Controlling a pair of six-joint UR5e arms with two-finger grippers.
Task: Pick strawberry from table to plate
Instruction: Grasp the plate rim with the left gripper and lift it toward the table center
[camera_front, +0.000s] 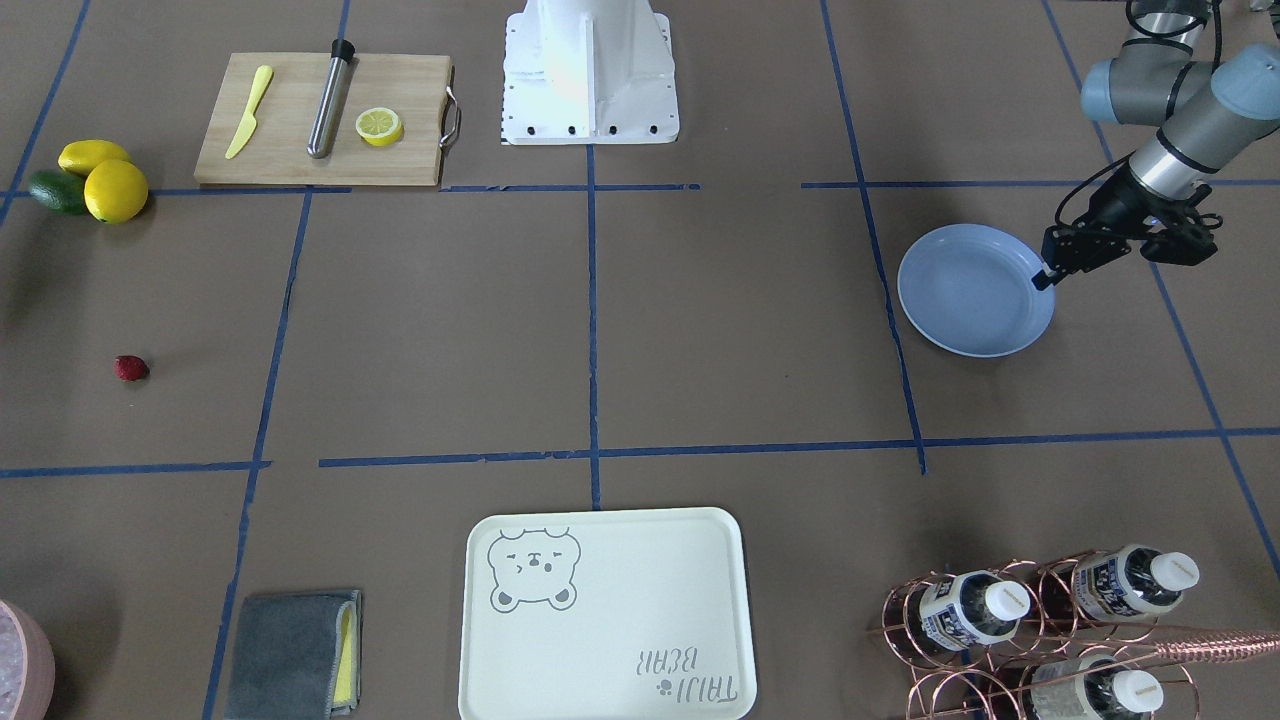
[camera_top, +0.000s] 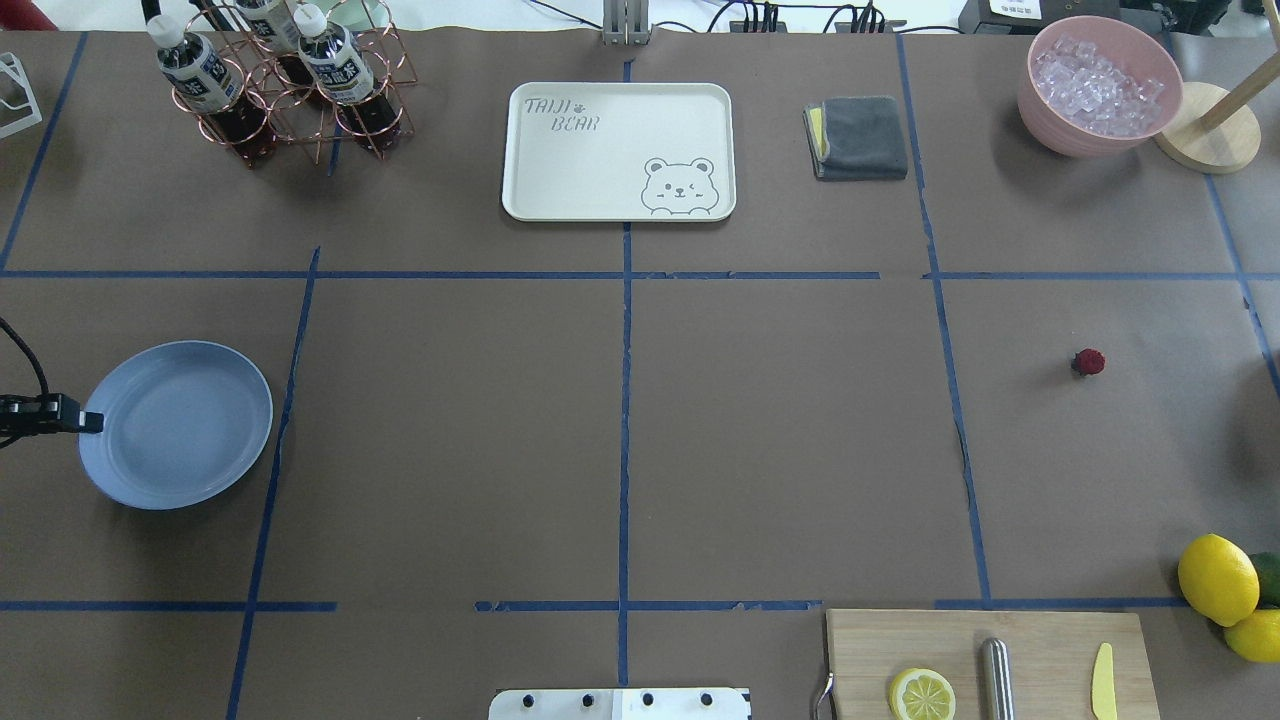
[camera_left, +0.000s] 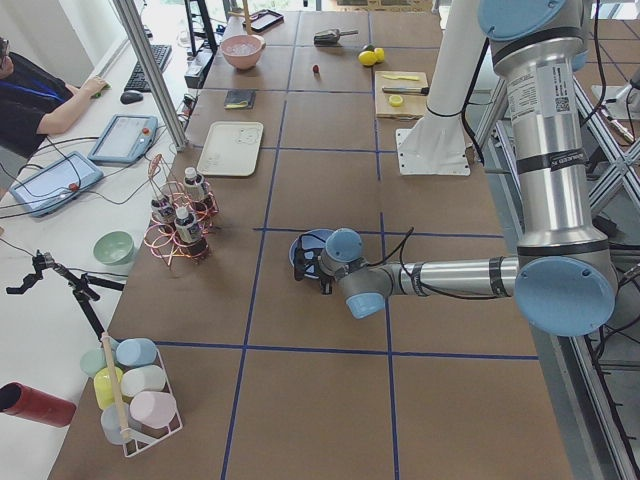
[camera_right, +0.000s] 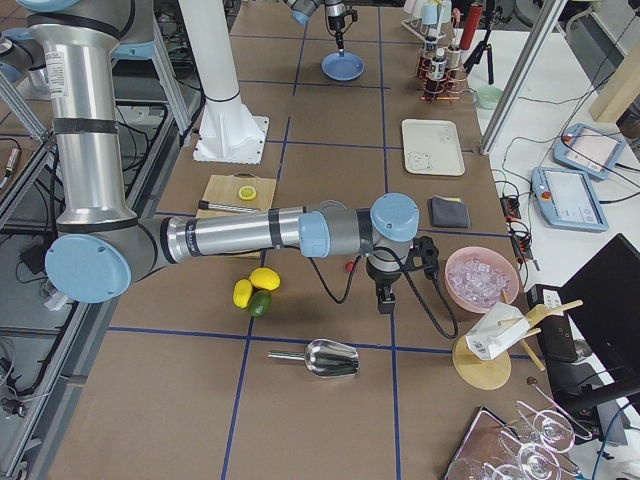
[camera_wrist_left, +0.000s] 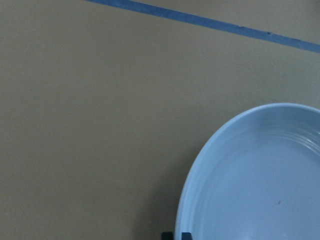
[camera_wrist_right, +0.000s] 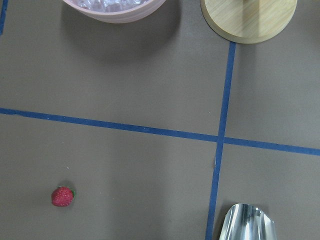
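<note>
step: reach, strawberry (camera_top: 1088, 362) unpicked | lies on table (camera_top: 780, 450), R side, far from plate (camera_top: 175, 420) | R gripper (camera_right: 385, 300) nearby, fingers: open | L gripper (camera_front: 1043, 280) fingers pinch plate rim, it seems | next: R centres over it, drops, nips

Bright even overhead light, soft shadows, left wrist view blurry

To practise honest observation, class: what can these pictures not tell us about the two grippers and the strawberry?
Right gripper: seen only in exterior right, small and dark; open, exact gap unclear.
Left gripper: fingertips cut by wrist view's bottom edge; grip on plate rim unclear.
Strawberry: leafy top too small overhead.
</note>
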